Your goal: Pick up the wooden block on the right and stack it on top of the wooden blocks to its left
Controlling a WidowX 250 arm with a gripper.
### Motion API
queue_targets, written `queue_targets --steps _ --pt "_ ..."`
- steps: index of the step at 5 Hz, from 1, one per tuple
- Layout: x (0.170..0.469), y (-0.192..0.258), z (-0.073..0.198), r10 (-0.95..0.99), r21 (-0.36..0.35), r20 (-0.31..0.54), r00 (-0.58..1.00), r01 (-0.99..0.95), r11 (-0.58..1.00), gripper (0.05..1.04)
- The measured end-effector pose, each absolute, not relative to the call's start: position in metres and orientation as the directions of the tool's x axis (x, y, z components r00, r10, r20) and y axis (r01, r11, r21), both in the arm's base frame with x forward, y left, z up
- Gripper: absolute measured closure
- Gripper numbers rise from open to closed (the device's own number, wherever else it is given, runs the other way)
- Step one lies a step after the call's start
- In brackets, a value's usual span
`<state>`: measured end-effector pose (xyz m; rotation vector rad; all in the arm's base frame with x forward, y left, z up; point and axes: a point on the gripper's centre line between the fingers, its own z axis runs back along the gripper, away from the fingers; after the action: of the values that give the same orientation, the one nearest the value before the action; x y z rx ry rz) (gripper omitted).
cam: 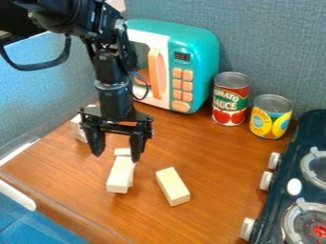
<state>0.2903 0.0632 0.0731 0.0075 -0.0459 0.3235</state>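
Note:
The gripper (117, 153) hangs over the left part of the wooden surface, its two fingers spread wide with nothing held. Just below and right of its fingertips lies a pale wooden block (119, 175), which appears to rest on or against another block partly hidden under it. A small pale piece (122, 152) shows between the fingers at that block's far end. To the right, a separate pale block (172, 186) lies at a slant. Behind the gripper on the left, another light block (79, 129) is partly covered by it.
A teal toy microwave (202, 57) stands behind the gripper. Right of it are a red tomato can (230, 98) and a yellow-and-blue can (271, 116). A dark toy stove (295, 176) with white knobs lines the right edge. Grey partitions (267, 43) border the wooden table (210, 157).

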Motion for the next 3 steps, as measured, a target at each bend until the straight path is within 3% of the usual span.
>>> queue_targets --steps 1,2,3 --pt "0.288 0.062 0.065 0.339 0.005 0.018 0.94 -0.34 0.941 0.084" --pt "0.288 0.041 0.06 0.533 0.048 0.03 0.845 -0.534 0.844 0.084" --pt "0.283 0.026 0.075 0.675 -0.003 0.061 0.735 -0.676 0.736 0.084"
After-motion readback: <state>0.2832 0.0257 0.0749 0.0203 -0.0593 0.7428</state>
